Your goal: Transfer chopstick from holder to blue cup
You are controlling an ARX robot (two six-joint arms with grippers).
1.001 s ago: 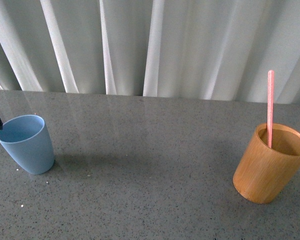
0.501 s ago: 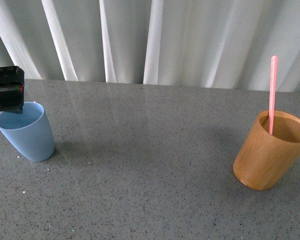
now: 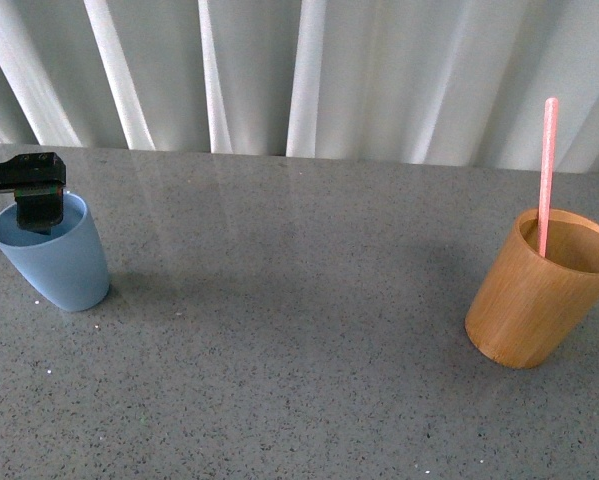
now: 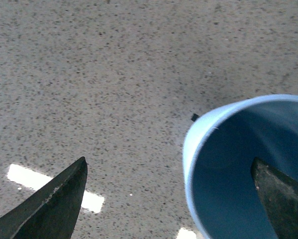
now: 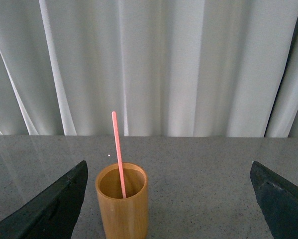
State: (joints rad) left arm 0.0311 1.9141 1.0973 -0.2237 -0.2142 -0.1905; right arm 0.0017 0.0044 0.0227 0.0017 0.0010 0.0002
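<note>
Straddling the rim of the cup (image 3: 54,265), our left pincer (image 4: 168,162) is released and grasps nothing: one finger hangs inside the cup's mouth, the other outside its wall, above the bare surface (image 3: 299,350). Our right pincer (image 5: 168,164) is likewise spread wide and empty, facing the holder (image 3: 534,310) from some way off. The cup stands near the left edge of the surface and the holder near the right edge, well apart. The chopstick (image 3: 547,170) stands in the holder, leaning on its far wall, with most of its length above the rim.

We judge the transfer has not yet begun. The left side looks set to steady the cup, and the pick is not yet made. Next, the right pincer must close in on the shaft above the holder's rim, clench on that thin stick squarely, and draw it straight up so the holder does not tip.
</note>
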